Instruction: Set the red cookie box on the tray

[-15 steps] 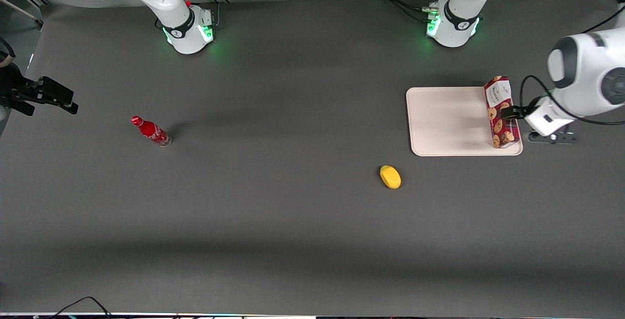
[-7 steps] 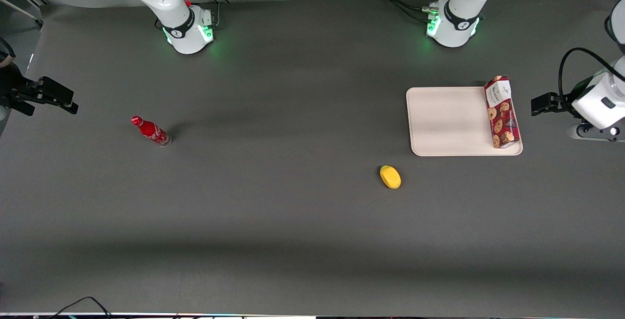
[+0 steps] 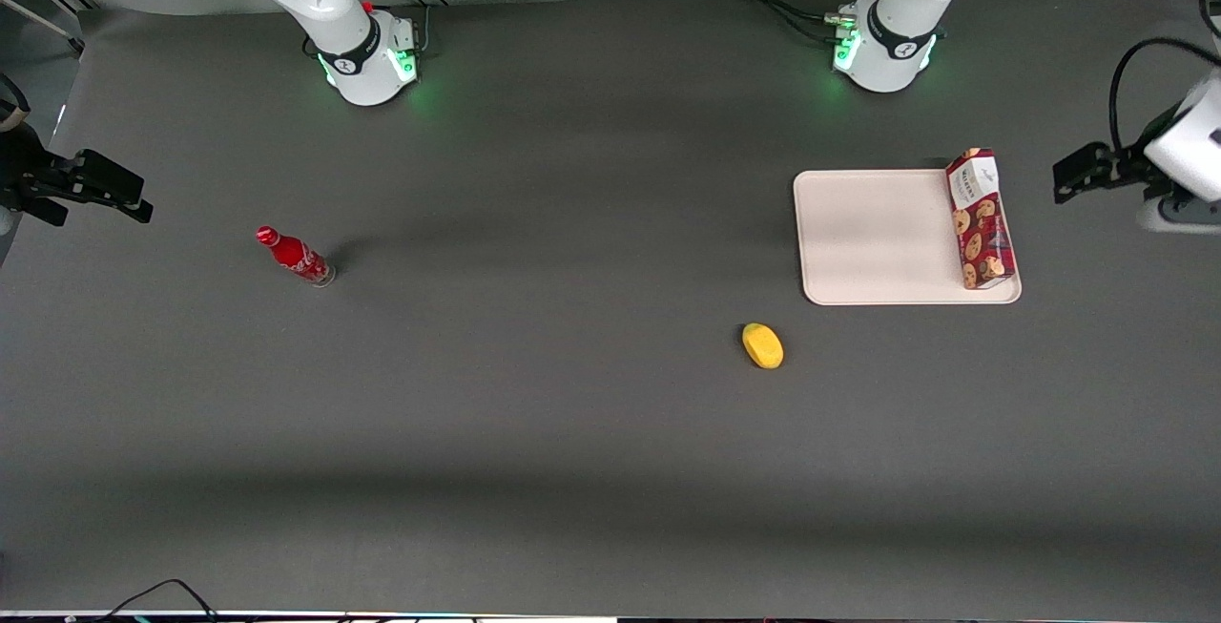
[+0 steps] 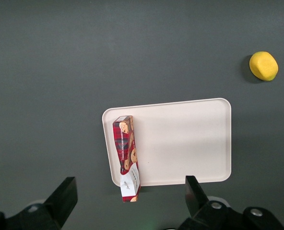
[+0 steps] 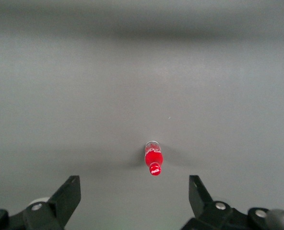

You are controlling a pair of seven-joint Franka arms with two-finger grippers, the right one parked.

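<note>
The red cookie box [image 3: 980, 219] rests on its long narrow side on the cream tray [image 3: 878, 237], along the tray's edge toward the working arm's end of the table. Its white-label end reaches the rim farthest from the front camera. My gripper [image 3: 1070, 175] hangs open and empty off the tray, raised above the table toward the working arm's end. In the left wrist view the box [image 4: 125, 143] and tray [image 4: 180, 143] lie well below the gripper [image 4: 129, 191], apart from both black fingers [image 4: 65, 196].
A yellow rounded object [image 3: 762, 345] lies on the dark mat nearer the front camera than the tray and shows as the yellow object [image 4: 263, 65] in the left wrist view. A small red bottle [image 3: 296, 258] stands toward the parked arm's end.
The gripper let go of the cookie box, drew away from the tray toward the working arm's end and rose. The box stayed in place on the tray.
</note>
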